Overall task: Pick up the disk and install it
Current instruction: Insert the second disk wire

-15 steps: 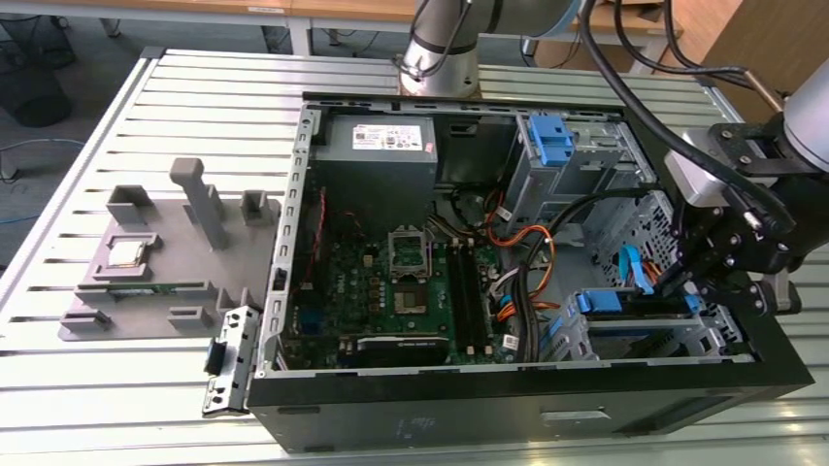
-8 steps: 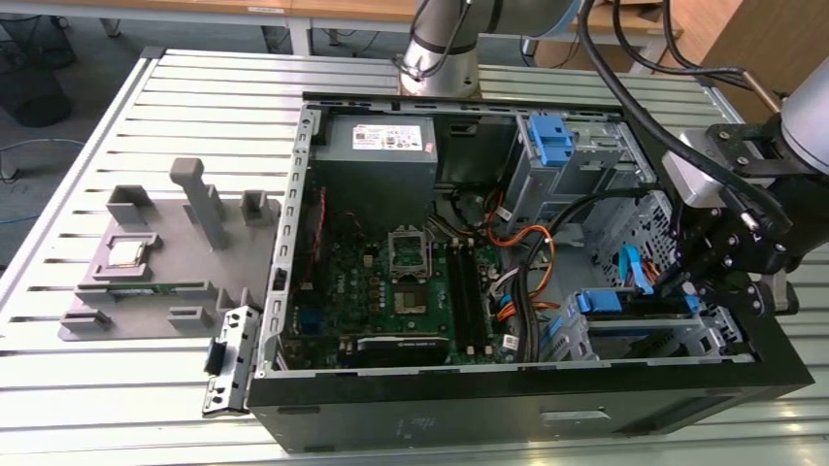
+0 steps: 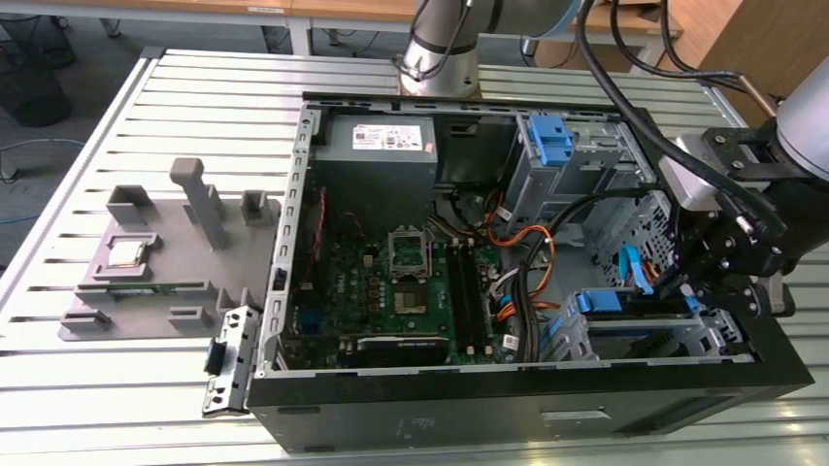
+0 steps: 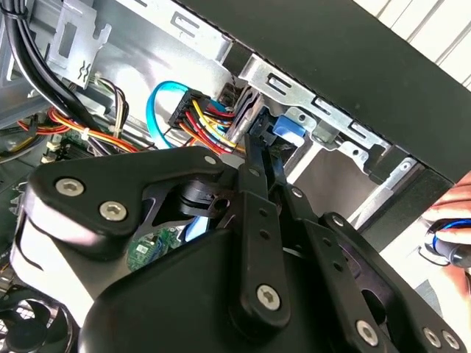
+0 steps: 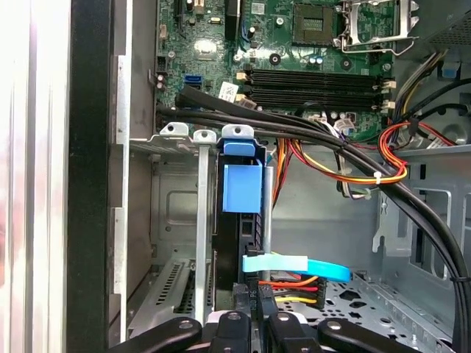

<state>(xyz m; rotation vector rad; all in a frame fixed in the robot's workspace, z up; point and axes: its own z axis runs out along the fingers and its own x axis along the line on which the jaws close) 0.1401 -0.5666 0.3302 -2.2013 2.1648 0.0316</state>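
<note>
The disk [image 5: 241, 213], edge-on with its blue bracket, is seated upright in the drive cage [image 5: 176, 132] of the computer case [image 3: 518, 398]. The claw [image 5: 254, 323] is closed on its end.

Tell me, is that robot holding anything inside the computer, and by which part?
It cannot be told for sure. The tool sits at the cabled end of the disk, which stands in its bay, but the contact itself is hidden.
</note>
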